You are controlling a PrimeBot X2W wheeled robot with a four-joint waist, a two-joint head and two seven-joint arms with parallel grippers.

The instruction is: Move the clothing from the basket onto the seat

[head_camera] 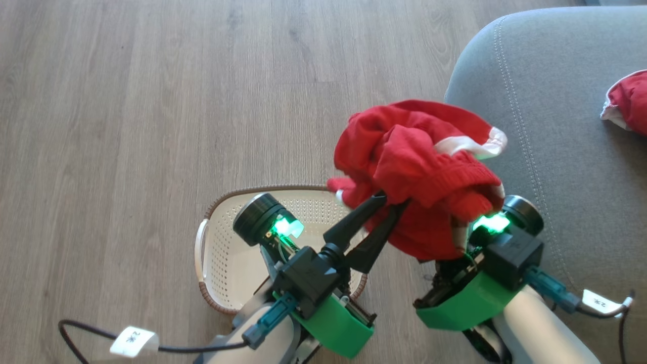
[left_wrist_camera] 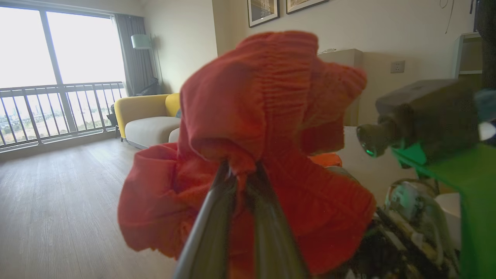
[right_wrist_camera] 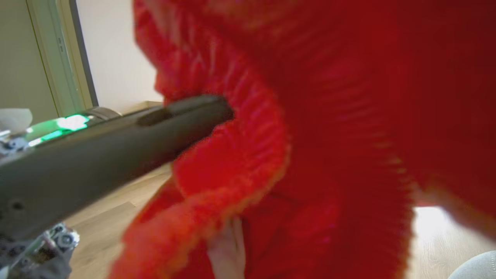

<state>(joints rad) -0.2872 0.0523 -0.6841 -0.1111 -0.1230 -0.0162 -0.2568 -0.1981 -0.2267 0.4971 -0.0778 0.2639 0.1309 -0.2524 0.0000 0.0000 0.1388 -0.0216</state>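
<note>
One red garment (head_camera: 419,151) with white trim hangs bunched above the floor, between the basket (head_camera: 222,253) and the seat (head_camera: 556,151). My left gripper (head_camera: 391,201) is shut on a fold at its lower left; in the left wrist view the two fingers meet inside the cloth (left_wrist_camera: 263,116) at the left gripper (left_wrist_camera: 241,170). The garment drapes over my right gripper and hides its fingers; only its wrist block (head_camera: 510,247) shows. Red cloth (right_wrist_camera: 348,116) covers the right wrist view. A second red garment (head_camera: 629,101) lies on the seat at the far right. What shows of the basket's inside looks bare.
Pale wood floor (head_camera: 151,101) spreads to the left and beyond the basket. Cables with white tags (head_camera: 134,341) trail from both forearms. The seat's rounded corner (head_camera: 485,45) is just right of the hanging cloth. A yellow sofa (left_wrist_camera: 143,116) and a window stand far off.
</note>
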